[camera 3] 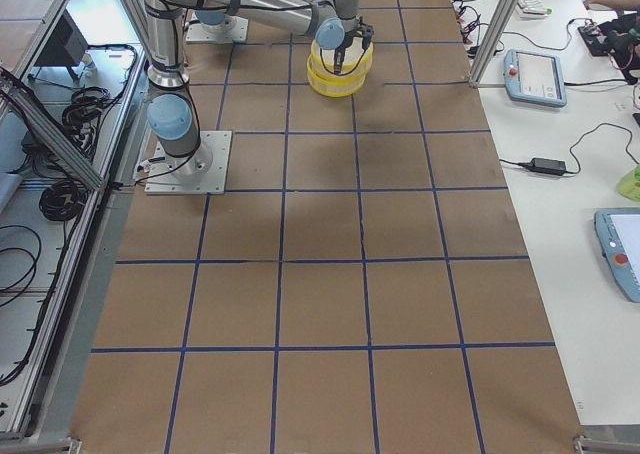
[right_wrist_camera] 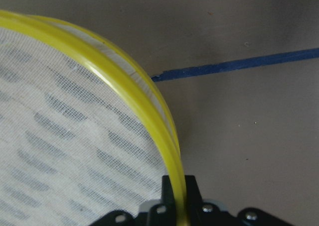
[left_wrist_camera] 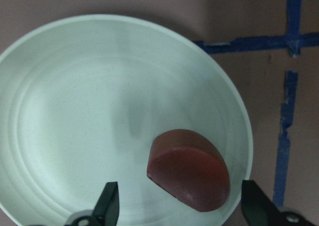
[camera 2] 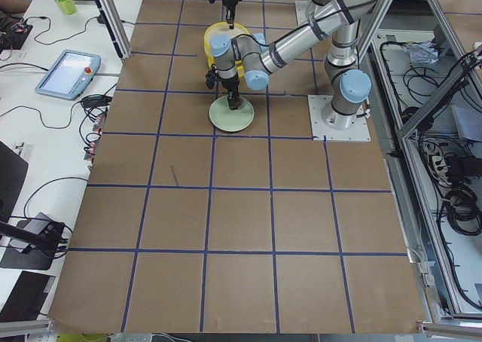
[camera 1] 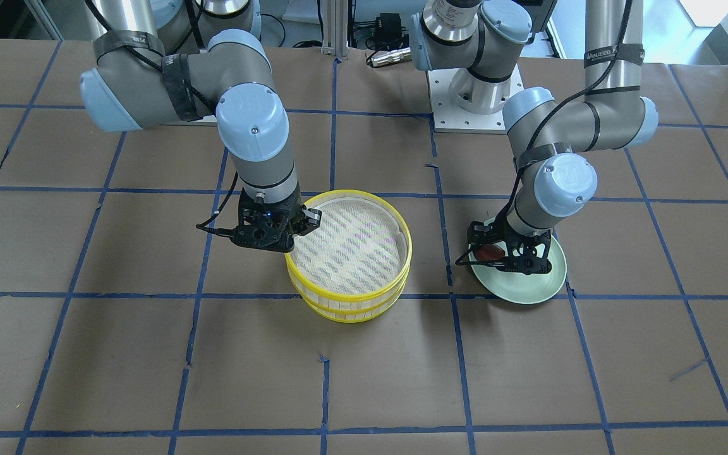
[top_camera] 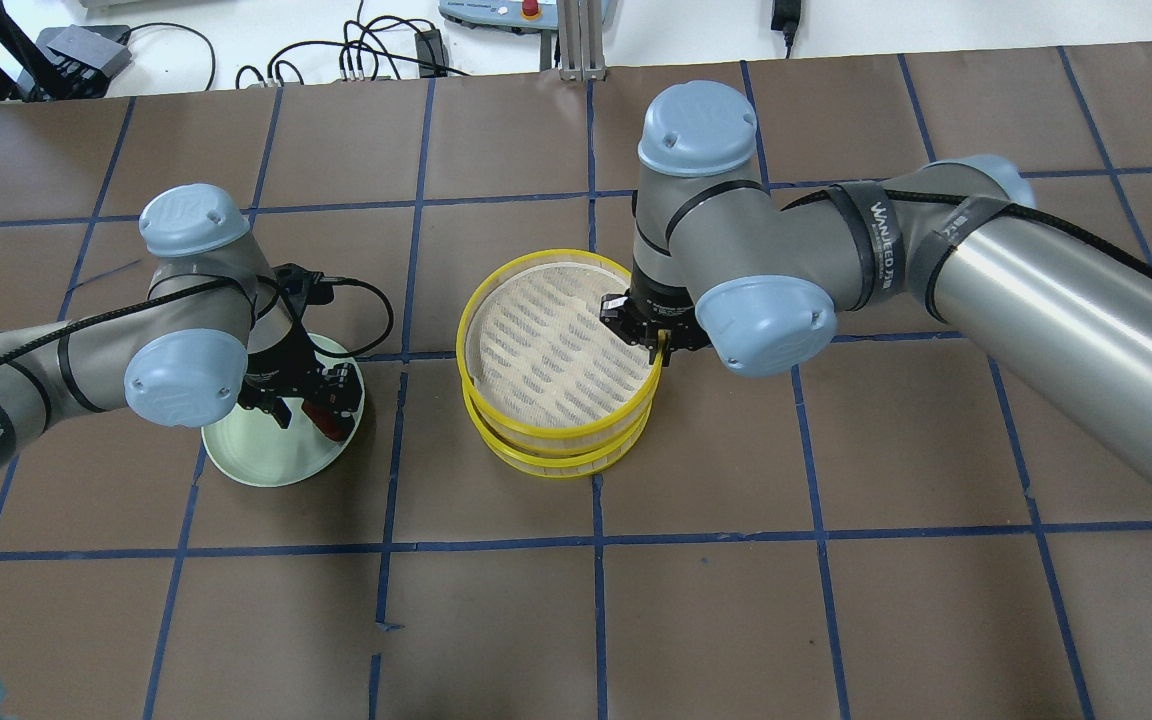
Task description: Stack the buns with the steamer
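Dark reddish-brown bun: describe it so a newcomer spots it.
On the brown table, beside the yellow-rimmed round steamer, sits a pale green round plate. The dark reddish-brown oval bun lies near its rim, the only thing visible on it, between the open jaws of the left gripper.

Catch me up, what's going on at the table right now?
The right gripper is shut on the yellow rim of the steamer's top tier, which sits slightly offset on the lower tier. The left gripper is open over the green plate, fingers either side of the reddish-brown bun lying on it. No white bun shows in any view.
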